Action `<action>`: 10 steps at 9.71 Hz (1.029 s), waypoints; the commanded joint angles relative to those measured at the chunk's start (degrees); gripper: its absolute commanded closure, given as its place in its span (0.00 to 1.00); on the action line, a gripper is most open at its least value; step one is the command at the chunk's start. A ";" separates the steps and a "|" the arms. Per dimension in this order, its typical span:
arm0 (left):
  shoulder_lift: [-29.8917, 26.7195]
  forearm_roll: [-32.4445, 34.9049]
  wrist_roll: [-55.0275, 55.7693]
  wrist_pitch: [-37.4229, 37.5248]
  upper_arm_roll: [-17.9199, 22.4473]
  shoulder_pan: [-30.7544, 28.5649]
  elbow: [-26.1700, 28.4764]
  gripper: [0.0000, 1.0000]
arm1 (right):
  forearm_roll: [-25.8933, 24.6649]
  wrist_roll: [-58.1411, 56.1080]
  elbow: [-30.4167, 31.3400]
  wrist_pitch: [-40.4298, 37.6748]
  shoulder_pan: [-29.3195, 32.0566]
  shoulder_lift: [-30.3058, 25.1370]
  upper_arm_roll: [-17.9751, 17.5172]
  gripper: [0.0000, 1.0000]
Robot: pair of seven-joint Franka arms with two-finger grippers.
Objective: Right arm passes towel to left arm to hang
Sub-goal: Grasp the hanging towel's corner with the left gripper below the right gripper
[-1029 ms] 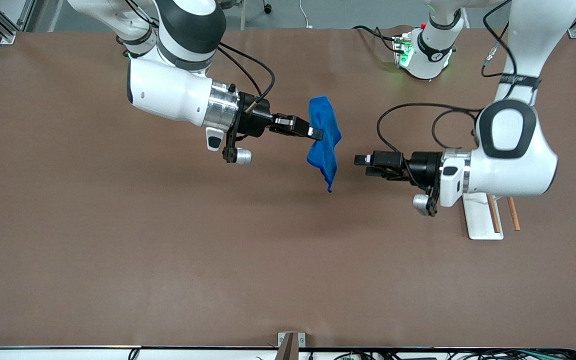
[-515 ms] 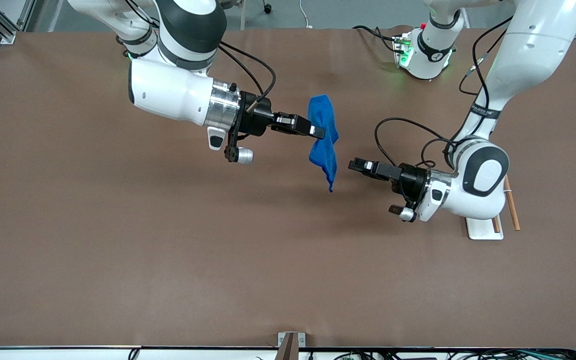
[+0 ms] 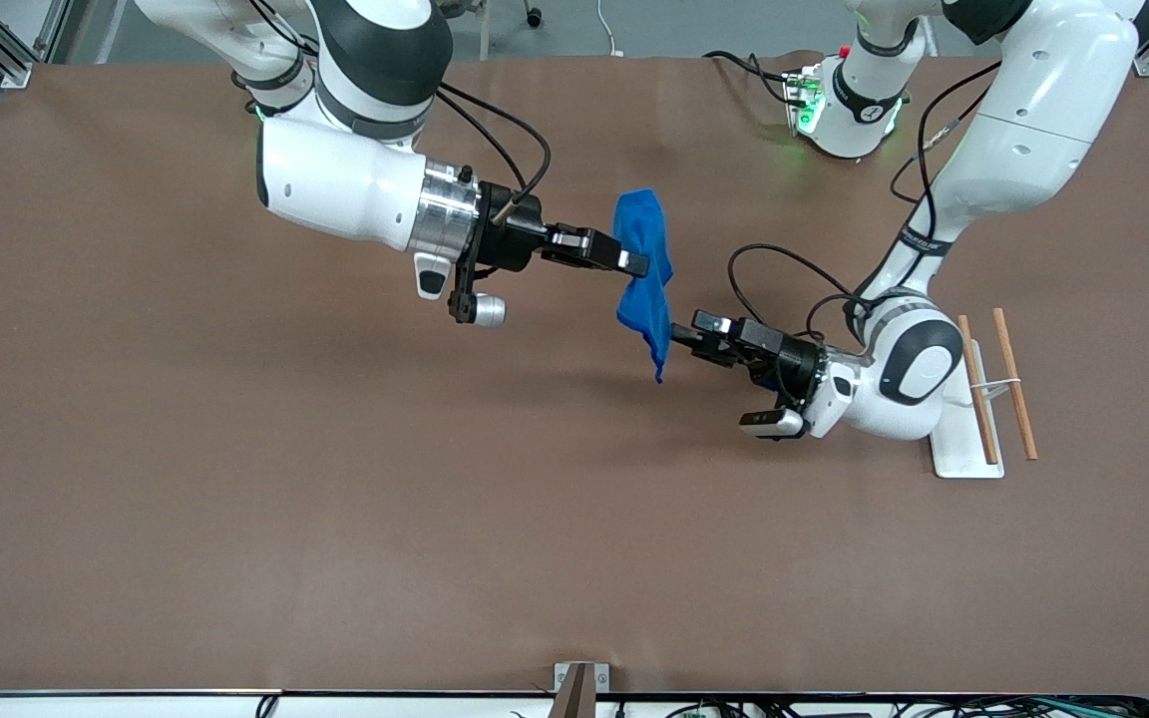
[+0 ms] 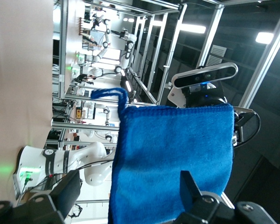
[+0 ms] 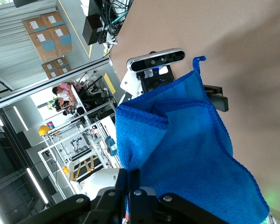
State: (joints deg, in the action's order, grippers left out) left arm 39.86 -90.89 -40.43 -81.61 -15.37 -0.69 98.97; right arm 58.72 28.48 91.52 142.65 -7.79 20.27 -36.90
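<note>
The towel point(image 3: 644, 274) hangs in the air over the middle of the brown surface point(image 3: 235, 519), and we see it pinched near its upper half by the right end effector point(image 3: 634, 263), whose fingers are clenched on the blue cloth. The cloth drapes down from that grip, folded on itself, with one corner pointing toward the surface. In the right wrist view the towel point(image 5: 186, 154) fills the middle, with its short tag sticking out at one corner.

We find the left end effector point(image 3: 686, 334) level with the towel's lower part, its tips touching or just beside the cloth's edge. In the left wrist view its two fingers point(image 4: 189, 184) stand spread apart on either side of the towel point(image 4: 175, 154), so it is released and grips nothing.

Toward the left arm's end of the surface we see a white stand point(image 3: 963, 439) carrying two thin wooden rods point(image 3: 1015, 384), well apart from the towel.
</note>
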 commanded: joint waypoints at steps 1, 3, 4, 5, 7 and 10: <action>1.19 -1.92 -4.64 -0.22 -0.01 0.86 0.53 0.14 | 1.22 -0.18 -0.29 1.04 0.67 0.30 -1.34 1.00; 2.41 -2.98 -8.85 -0.22 -0.10 1.39 0.53 0.26 | 1.22 -0.18 -0.29 2.28 0.49 0.30 -1.34 1.00; 2.77 -3.07 -9.31 -0.22 -0.10 1.39 0.53 0.31 | 1.22 -0.18 -0.29 2.28 0.49 0.30 -1.34 1.00; 2.60 -3.07 -9.32 -0.22 -0.19 1.31 0.53 0.38 | 1.22 -0.27 -0.29 2.28 0.49 0.30 -1.34 1.00; 2.33 -3.07 -9.14 -0.13 -1.50 0.34 0.53 0.49 | 1.22 -0.27 -0.29 2.28 0.49 0.30 -1.34 1.00; 1.98 -3.07 -8.26 1.71 -1.59 -0.71 0.35 0.51 | 1.22 -0.27 -0.20 2.28 0.49 0.30 -1.34 1.00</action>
State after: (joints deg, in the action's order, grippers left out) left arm 41.03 -93.37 -48.08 -80.22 -16.85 -0.57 98.77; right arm 58.72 28.48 91.52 144.31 -7.81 20.27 -37.23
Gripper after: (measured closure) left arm 0.511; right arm 0.965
